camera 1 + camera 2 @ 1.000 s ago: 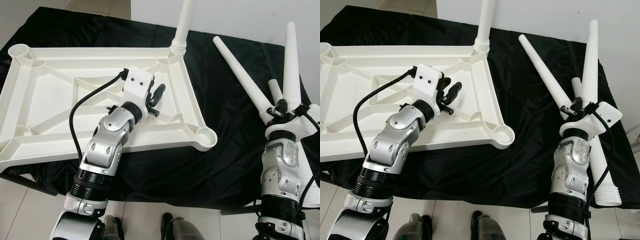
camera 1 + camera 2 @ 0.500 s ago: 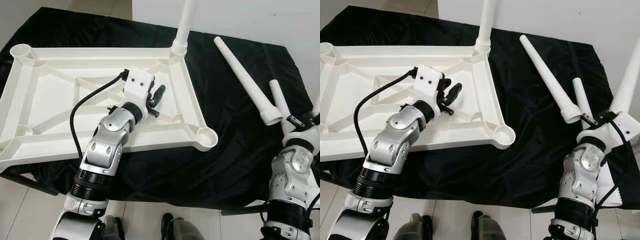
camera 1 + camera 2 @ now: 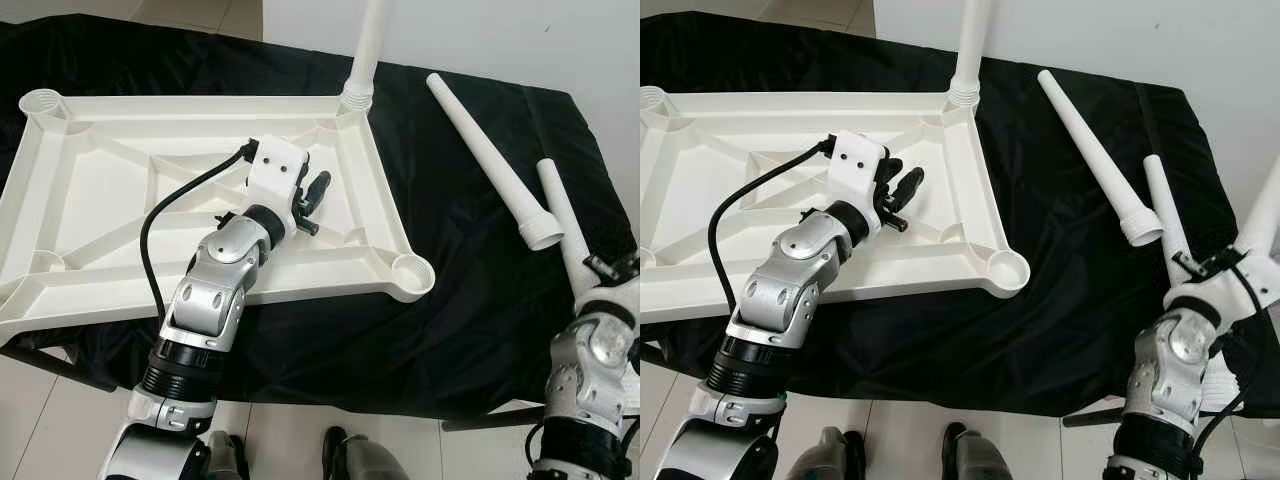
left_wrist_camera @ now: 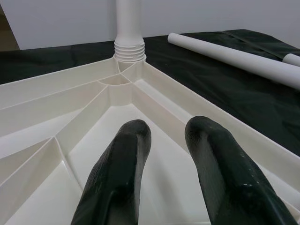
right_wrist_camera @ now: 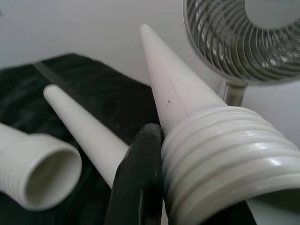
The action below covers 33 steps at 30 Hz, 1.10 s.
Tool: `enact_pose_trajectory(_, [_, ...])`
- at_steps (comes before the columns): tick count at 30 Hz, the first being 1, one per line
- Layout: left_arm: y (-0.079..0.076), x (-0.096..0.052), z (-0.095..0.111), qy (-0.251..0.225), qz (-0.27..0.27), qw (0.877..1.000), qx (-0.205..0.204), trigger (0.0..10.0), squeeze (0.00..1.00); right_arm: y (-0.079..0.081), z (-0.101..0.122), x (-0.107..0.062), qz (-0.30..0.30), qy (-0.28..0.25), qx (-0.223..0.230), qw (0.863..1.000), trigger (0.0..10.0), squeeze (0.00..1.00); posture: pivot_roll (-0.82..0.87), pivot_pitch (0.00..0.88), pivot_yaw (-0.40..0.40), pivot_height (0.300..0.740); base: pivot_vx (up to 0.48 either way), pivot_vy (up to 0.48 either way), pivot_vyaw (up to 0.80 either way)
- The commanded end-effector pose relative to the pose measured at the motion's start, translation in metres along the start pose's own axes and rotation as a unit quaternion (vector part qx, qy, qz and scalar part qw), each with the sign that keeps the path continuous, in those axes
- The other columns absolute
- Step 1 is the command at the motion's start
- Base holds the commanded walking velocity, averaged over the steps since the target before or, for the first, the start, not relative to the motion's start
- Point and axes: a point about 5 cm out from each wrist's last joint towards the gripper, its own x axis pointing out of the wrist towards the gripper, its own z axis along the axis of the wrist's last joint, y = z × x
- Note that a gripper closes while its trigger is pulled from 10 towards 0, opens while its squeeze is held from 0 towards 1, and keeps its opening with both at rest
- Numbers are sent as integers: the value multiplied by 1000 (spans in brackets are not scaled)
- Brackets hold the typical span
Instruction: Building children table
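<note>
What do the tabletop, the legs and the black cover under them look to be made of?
Tabletop: likely moulded plastic, white, slightly glossy, with ribs and round corner sockets cast in one piece. Legs, e.g. the one lying loose and the one in the right gripper: apparently the same white plastic, smooth tapered tubes with moulded threads and a hollow end. Cover: black woven cloth, matte, with soft folds.

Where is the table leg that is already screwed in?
The fitted leg stands upright in the far right corner socket of the upside-down tabletop, beyond the left gripper hovering above the frame.
</note>
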Motion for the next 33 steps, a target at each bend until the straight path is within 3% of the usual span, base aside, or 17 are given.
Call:
enact_pose_trajectory(1, [-2,-1,-1,5,11,1000,-1,10000,0,-6,-4,-1,-9,14,-1,1000,10000,0,-2,211,-40,740,0,0,0])
enact_pose_trajectory(12, [-2,-1,0,4,11,1000,-2,10000,0,6,-15,-8,23,49,-11,999,10000,0,0,210,-41,740,0,0,0])
enact_pose_trajectory(16, [-2,-1,0,3,12,1000,-2,10000,0,14,-19,-14,45,58,-8,997,10000,0,0,210,-41,740,0,0,0])
enact_pose_trajectory(18, [-2,-1,1,3,13,1000,-3,10000,0,26,-23,-22,86,69,-1,994,10000,0,-1,214,-45,740,0,0,0])
enact_pose_trajectory(22, [-2,-1,1,2,13,1000,-4,10000,0,29,-24,-25,98,72,2,993,10000,0,-1,214,-45,740,0,0,0])
enact_pose_trajectory(25, [-2,-1,1,2,14,1000,-5,10000,0,43,-26,-33,148,85,27,985,10000,0,-2,221,-46,740,0,0,0])
enact_pose_trajectory(27, [-2,-1,1,2,14,1000,-6,10000,0,62,-24,-45,224,94,62,968,10000,0,-2,221,-46,740,0,0,0])
enact_pose_trajectory(29, [-2,-1,1,2,14,1000,-6,10000,0,62,-24,-45,224,94,62,968,10000,0,-2,221,-46,740,0,0,0])
enact_pose_trajectory(33, [-3,0,1,2,13,1000,-7,10000,0,73,-19,-51,269,93,83,955,10000,0,-2,221,-46,740,0,0,0])
